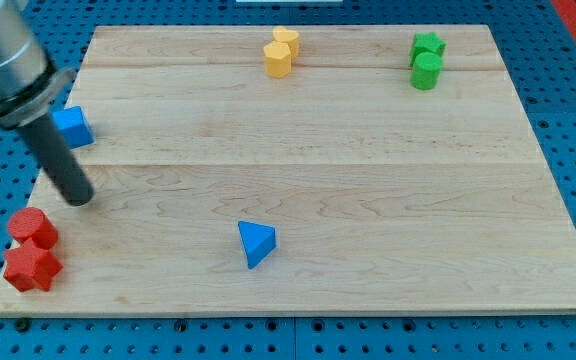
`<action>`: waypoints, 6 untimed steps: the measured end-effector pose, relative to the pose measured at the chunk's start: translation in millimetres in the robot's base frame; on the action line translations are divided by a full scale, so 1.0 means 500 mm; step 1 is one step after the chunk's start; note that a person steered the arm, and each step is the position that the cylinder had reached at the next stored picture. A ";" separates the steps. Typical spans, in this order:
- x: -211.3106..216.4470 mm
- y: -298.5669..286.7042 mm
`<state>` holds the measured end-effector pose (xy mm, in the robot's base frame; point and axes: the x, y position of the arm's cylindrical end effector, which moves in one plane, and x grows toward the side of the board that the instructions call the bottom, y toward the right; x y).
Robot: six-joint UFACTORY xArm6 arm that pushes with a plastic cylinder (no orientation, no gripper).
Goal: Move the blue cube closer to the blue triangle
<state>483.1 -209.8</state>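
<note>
The blue cube (73, 127) sits near the board's left edge, partly behind my rod. The blue triangle (256, 243) lies low on the board, left of centre. My tip (80, 199) rests on the board just below the blue cube and far to the left of the blue triangle. The rod leans up to the view's top left.
Two red blocks, a cylinder (31, 228) and a star-like block (32, 267), sit at the bottom left corner. Two yellow blocks (280, 52) stand at the top centre. Two green blocks (427, 60) stand at the top right. The wooden board (388, 190) lies on a blue pegboard.
</note>
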 end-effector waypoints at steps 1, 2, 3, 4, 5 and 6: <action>-0.026 0.166; 0.020 0.406; 0.175 0.494; 0.197 0.363; 0.060 0.215; -0.050 0.146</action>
<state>458.0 -136.9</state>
